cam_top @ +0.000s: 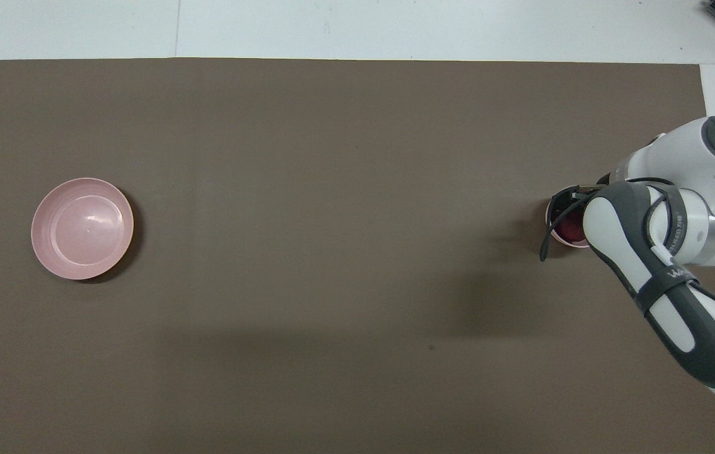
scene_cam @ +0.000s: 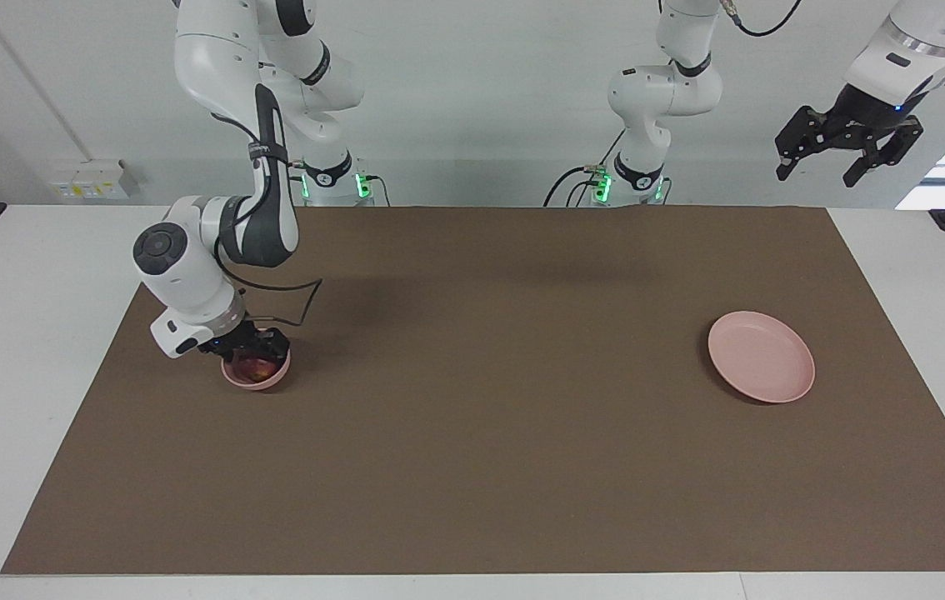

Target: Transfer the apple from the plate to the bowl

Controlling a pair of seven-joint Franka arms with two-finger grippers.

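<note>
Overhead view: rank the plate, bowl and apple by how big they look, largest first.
1. Plate, clearly the widest.
2. Bowl, unsure: the right arm covers most of it, only part of the rim shows.
3. Apple, sitting inside the bowl and also partly covered.
</note>
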